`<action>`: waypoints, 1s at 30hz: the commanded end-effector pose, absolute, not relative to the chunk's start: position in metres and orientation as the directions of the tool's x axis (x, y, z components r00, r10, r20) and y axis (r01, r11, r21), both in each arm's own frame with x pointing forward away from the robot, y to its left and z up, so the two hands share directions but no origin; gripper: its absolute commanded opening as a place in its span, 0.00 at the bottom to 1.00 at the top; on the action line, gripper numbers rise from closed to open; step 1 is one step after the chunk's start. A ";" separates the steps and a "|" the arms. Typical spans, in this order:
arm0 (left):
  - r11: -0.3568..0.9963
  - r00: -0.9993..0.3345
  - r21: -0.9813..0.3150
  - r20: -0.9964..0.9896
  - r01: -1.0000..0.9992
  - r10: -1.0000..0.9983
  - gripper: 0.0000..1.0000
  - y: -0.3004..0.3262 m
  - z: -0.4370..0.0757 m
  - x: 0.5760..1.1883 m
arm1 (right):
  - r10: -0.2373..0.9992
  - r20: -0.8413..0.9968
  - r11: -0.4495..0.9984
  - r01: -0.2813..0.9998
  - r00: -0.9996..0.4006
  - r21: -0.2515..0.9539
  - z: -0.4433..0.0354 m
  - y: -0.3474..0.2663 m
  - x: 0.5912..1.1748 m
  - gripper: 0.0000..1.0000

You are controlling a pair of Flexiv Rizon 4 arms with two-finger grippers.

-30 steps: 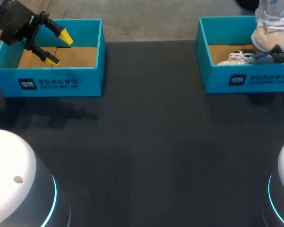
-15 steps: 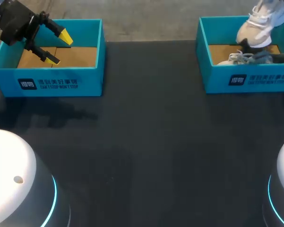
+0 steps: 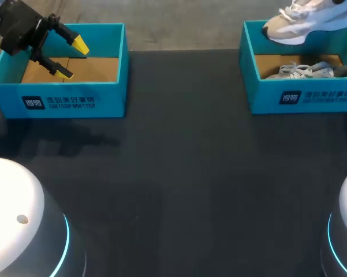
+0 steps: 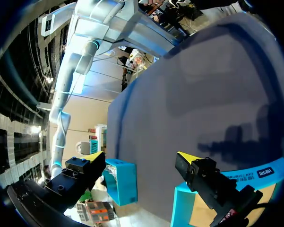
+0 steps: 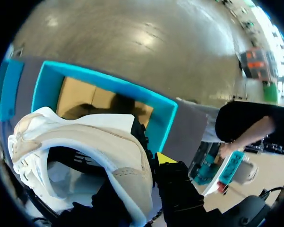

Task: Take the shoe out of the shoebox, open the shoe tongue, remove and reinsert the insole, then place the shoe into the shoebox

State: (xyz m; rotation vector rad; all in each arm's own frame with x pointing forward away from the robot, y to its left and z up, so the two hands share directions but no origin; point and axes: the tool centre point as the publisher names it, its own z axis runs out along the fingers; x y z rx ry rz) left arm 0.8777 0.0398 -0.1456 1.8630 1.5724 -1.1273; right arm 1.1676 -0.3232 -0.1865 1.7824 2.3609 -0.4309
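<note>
A white and beige shoe (image 3: 303, 20) hangs above the right teal shoebox (image 3: 277, 98), roughly level, with its toe pointing left. In the right wrist view my right gripper (image 5: 149, 165) is shut on the shoe (image 5: 85, 142) at its collar; one yellow tip shows outside it and the other finger is hidden by the shoe. The right arm itself is outside the head view. A second, grey and white shoe (image 3: 306, 70) lies in the right shoebox. My left gripper (image 3: 71, 57) stands open over the left teal shoebox (image 3: 75, 101), holding nothing; its tips (image 4: 186, 158) are wide apart.
The left shoebox shows only its bare cardboard floor (image 3: 95, 68). The dark table (image 3: 179, 173) stretches between the two boxes. Two white robot bases sit at the near corners (image 3: 17, 219).
The right gripper has turned the shoe at the right shoebox from toe-down to nearly level, toe to the left. The left arm has not moved.
</note>
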 end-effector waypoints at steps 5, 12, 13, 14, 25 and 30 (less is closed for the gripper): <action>-0.249 0.017 -0.161 -0.809 0.955 0.588 1.00 0.040 -0.145 0.878 | 0.938 -0.344 0.004 0.994 -0.041 -0.106 -0.187 -0.326 1.162 0.00; -0.249 0.017 -0.161 -0.809 0.955 0.588 1.00 0.040 -0.145 0.878 | 0.938 -0.344 0.004 0.994 -0.041 -0.106 -0.187 -0.326 1.162 0.00; -0.249 0.017 -0.161 -0.809 0.955 0.588 1.00 0.040 -0.145 0.878 | 0.938 -0.344 0.004 0.994 -0.041 -0.106 -0.187 -0.326 1.162 0.00; -0.249 0.017 -0.161 -0.809 0.955 0.588 1.00 0.040 -0.145 0.878 | 0.938 -0.344 0.004 0.994 -0.041 -0.106 -0.187 -0.326 1.162 0.00; -0.249 0.017 -0.161 -0.809 0.955 0.588 1.00 0.040 -0.145 0.878 | 0.939 -0.344 -0.021 0.996 -0.009 -0.084 -0.190 -0.329 1.162 0.00; -0.249 0.017 -0.161 -0.809 0.955 0.588 1.00 0.040 -0.145 0.878 | 0.943 -0.326 -0.086 0.996 0.070 -0.036 -0.196 -0.335 1.157 0.00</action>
